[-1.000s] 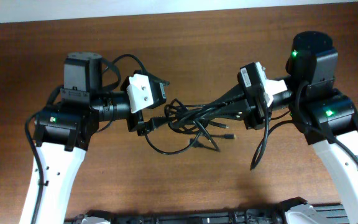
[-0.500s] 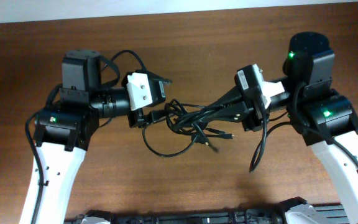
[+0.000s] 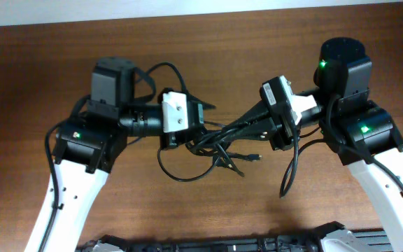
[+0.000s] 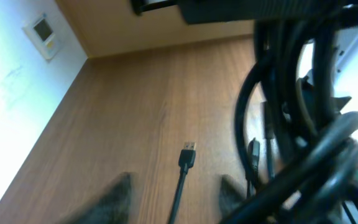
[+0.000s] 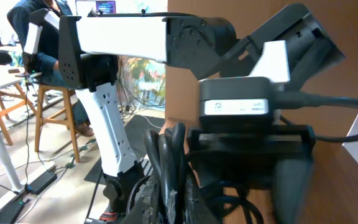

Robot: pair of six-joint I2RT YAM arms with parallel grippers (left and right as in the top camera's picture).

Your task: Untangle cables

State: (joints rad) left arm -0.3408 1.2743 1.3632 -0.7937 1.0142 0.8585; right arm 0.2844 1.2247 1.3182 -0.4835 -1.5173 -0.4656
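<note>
Centre: right gripper (image 3: 243,124) jaws pinch the cables (image 3: 215,140); left gripper (image 3: 186,138) jaws spread. Seize one loose strand, then draw apart slowly.

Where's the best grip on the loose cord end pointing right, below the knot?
Grip the loose cord end on its straight stretch just behind the plug, coming down from above: it sticks out alone, clear of the bundle.

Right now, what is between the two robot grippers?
A knotted bundle of thin black cables fills the gap between the left gripper and the right gripper. The overhead view shows it best.
</note>
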